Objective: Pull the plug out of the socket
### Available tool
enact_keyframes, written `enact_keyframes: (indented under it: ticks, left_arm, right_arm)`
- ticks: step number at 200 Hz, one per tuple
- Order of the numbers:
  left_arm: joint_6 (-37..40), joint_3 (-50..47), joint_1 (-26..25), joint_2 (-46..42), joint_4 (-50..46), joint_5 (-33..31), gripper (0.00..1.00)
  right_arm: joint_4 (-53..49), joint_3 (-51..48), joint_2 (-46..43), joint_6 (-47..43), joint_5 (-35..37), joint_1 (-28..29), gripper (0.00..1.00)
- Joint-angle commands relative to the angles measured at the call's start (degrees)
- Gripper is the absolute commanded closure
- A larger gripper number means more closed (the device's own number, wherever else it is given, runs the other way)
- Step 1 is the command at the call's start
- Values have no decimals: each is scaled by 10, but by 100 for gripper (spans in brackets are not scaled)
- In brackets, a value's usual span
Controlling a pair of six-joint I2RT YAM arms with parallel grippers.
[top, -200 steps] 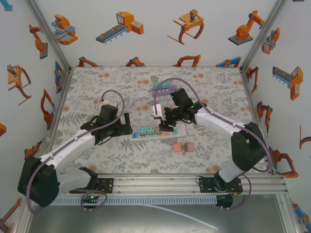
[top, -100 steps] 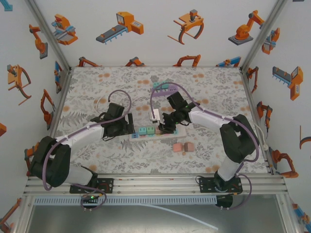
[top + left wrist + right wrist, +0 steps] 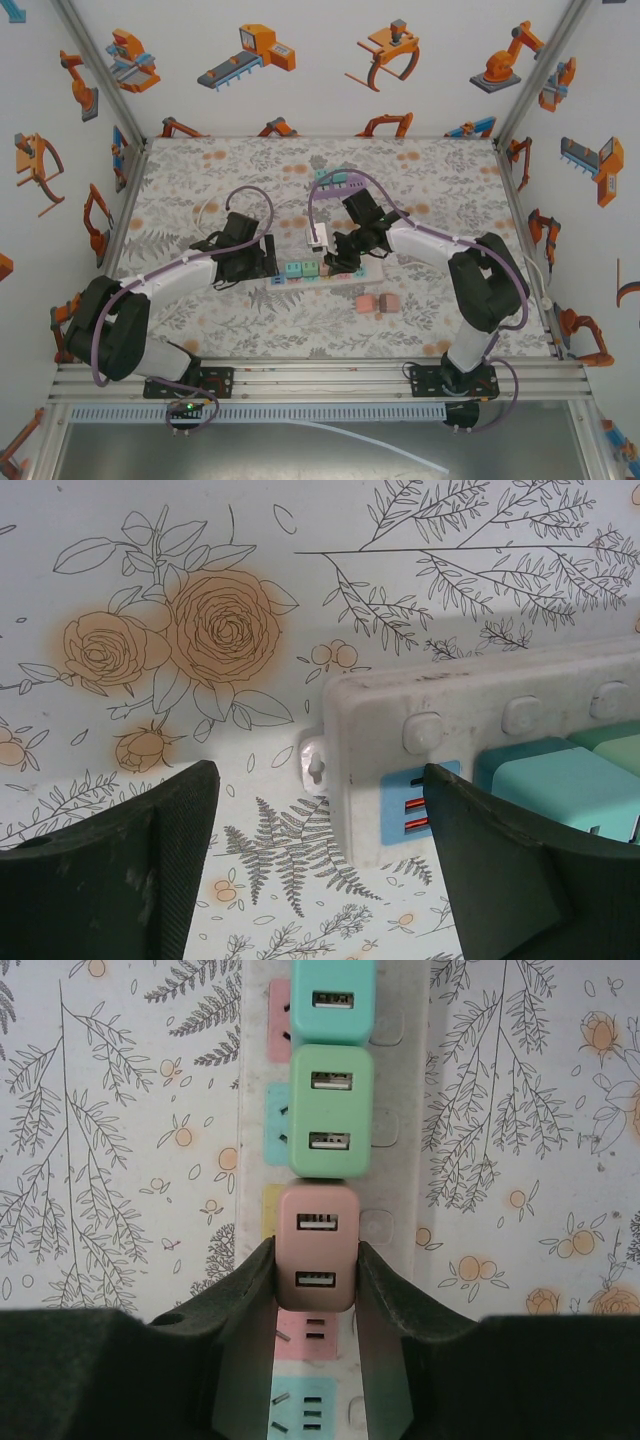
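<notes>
The white power strip (image 3: 362, 274) lies in the middle of the flowered desk (image 3: 200, 180), with a row of coloured plugs on it. In the right wrist view three plugs sit in one line along the strip (image 3: 400, 1160): a teal plug (image 3: 334, 1000) at the far end, then a green plug (image 3: 331, 1110), then the pink plug (image 3: 317, 1222) closest to the camera. The pink plug sits on the strip like the other two.

The right arm (image 3: 440, 250) reaches over the strip from the right side. The right jaws are closed on the pink plug: the two dark fingers (image 3: 250, 1300) touch its left and right sides, and the plug is between them.

The left arm (image 3: 170, 275) reaches to the left end of the strip. The left jaws are wide apart and hold nothing. In the left wrist view the end of the strip (image 3: 470, 695) is between the two fingers (image 3: 130, 870), and a teal plug (image 3: 550, 780) shows just beside the right finger.

Two small pinkish blocks (image 3: 377, 302) lie on the desk near the strip, on its near side.
</notes>
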Motion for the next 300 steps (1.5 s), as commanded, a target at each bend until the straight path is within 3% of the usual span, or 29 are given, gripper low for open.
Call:
enact_keyframes:
  ticks: [1, 115, 157, 191, 232, 300]
  left_arm:
    - [22, -11, -13, 24, -37, 16, 24]
    - [17, -33, -16, 20, -56, -12, 24]
    - [15, -32, -16, 17, -61, -18, 24]
    - [12, -34, -16, 18, -60, -22, 24]
    - [13, -34, -16, 15, -63, -25, 24]
    - [14, -33, -16, -3, -65, -22, 24]
  right_arm:
    - [14, 21, 11, 21, -33, 2, 73]
    - [31, 45, -10, 78, -57, 2, 82]
    - [51, -6, -40, 2, 1, 19, 84]
    - [89, -38, -64, -3, 10, 23, 85]
    - [108, -34, -64, 60, -31, 10, 85]
    - [108, -35, -71, 79, -33, 9, 85]
